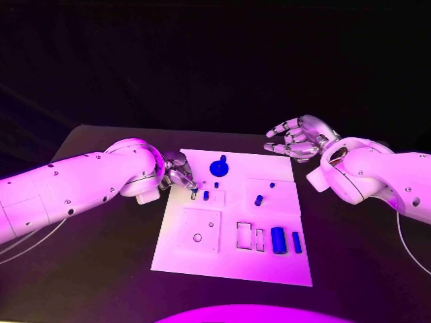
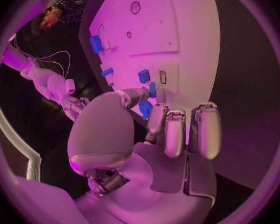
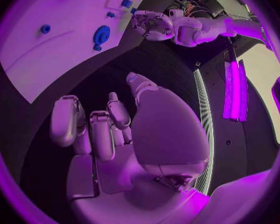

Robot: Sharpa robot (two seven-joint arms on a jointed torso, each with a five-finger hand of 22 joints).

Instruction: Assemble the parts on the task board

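Note:
The white task board [image 1: 233,259] lies in the middle of the black table. A round blue knob [image 1: 219,166] stands near its far edge. Small blue parts [image 1: 206,195] [image 1: 259,200] stand mid-board, and two longer blue parts [image 1: 277,240] lie at the near right. My left hand [image 1: 180,173] hovers over the board's left edge with its fingers [image 2: 177,129] curled downward. A blue part [image 2: 145,109] shows between thumb and fingers; whether it is pinched or lies on the board beyond is unclear. My right hand [image 1: 295,138] floats off the board's far right corner, its fingers [image 3: 93,129] loosely bent around nothing.
The board [image 2: 196,45] has a round hole [image 1: 197,237] at its near left and rectangular slots [image 1: 243,235] beside the long parts. Bare black table [image 1: 99,269] surrounds the board on both sides. My left arm [image 1: 70,192] lies across the table's left part.

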